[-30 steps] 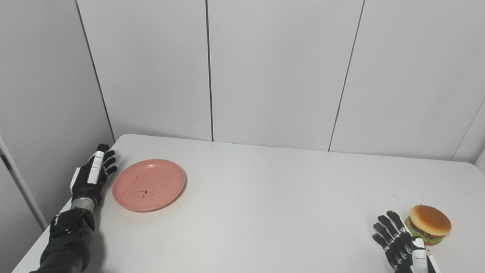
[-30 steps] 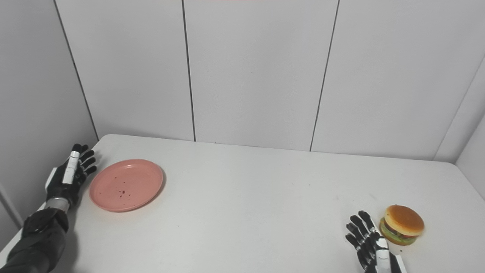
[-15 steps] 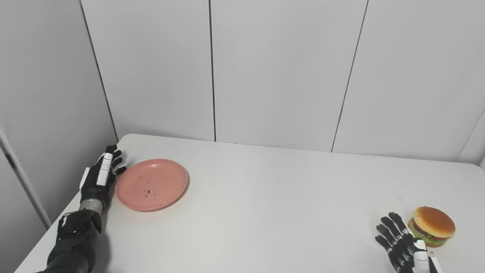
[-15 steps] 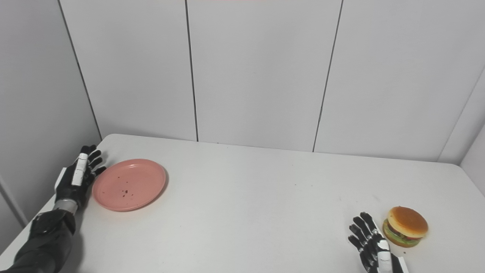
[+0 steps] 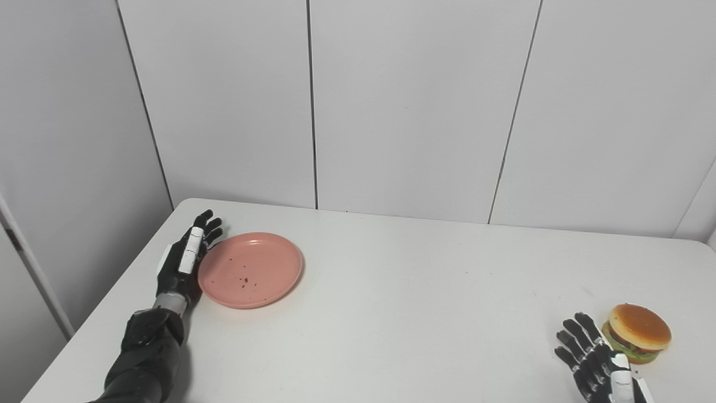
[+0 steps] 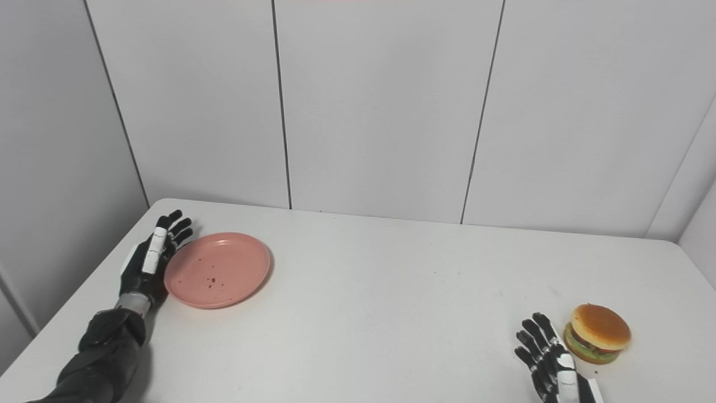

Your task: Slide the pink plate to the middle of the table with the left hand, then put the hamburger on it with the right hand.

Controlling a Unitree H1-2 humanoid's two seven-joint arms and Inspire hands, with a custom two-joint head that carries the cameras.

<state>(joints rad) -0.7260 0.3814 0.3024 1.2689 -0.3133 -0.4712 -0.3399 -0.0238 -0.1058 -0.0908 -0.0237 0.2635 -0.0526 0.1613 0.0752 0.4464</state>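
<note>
Left hand (image 5: 184,263), flat and open, has shoved the plate (image 5: 250,270) a bit toward the surface's (image 5: 391,313) middle, most of the way still to go. Right hand (image 5: 596,366) waits open beside the burger (image 5: 637,331).

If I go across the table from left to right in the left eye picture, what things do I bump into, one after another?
Left hand → pink plate → right hand → hamburger.
</note>
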